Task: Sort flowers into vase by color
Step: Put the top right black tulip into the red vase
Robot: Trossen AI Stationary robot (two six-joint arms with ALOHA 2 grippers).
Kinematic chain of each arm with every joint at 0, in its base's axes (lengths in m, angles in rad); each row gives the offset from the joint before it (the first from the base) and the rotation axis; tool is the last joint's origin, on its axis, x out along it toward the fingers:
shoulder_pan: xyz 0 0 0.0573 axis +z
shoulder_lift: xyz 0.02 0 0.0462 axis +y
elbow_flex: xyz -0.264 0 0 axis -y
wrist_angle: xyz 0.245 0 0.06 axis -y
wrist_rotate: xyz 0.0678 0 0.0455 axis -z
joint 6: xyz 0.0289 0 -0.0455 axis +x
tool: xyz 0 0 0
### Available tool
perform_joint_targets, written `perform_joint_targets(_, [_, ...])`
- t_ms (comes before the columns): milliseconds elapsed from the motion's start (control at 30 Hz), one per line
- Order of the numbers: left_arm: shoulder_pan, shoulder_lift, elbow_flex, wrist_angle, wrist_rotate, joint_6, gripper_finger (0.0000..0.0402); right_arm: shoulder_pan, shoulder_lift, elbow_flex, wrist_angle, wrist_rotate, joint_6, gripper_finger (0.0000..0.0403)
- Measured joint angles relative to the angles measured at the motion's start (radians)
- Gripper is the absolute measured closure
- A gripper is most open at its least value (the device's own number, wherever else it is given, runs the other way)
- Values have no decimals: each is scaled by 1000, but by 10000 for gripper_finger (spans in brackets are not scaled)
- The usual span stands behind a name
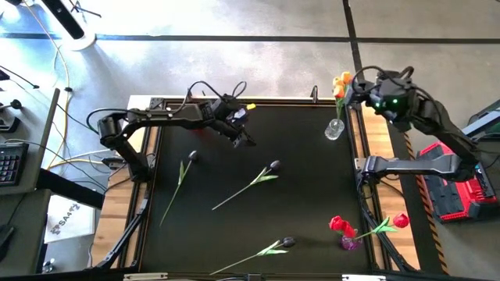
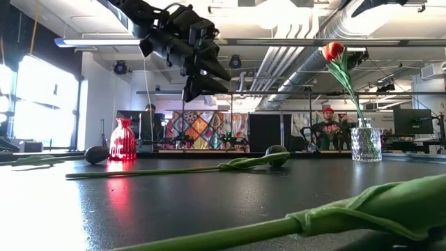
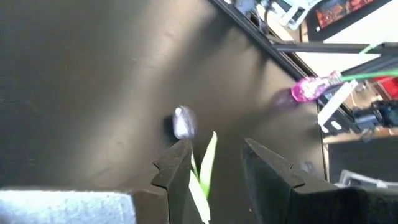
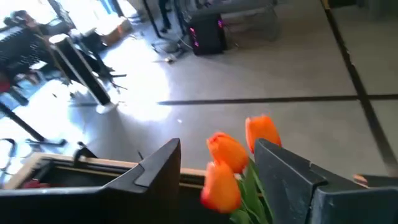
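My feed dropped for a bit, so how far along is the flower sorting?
Done: orange tulips stand in the clear vase and red tulips in the purple vase.

In hand: nothing. The right end effector is open around the orange heads. The left end effector is open above a dark tulip.

Left: three dark tulips lie on the table. The red vase looks empty.
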Motion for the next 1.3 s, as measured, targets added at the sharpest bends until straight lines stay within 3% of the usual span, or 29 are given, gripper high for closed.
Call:
perform_joint_targets(133, [-39, 0, 0, -8, -38, 17, 271, 14, 2, 5, 64, -56, -17, 210])
perform_joint_targets(433, [-108, 0, 0, -41, -149, 63, 271, 109, 103, 6, 258, -305, -96, 210])
perform_joint_targets(800, [-173, 42, 0, -43, -218, 39, 271, 326, 246, 6, 272, -295, -86, 210])
perform_joint_targets(1300, [-316, 259, 0, -15, -285, -90, 271, 439, 295, 6, 187, -242, -85, 210])
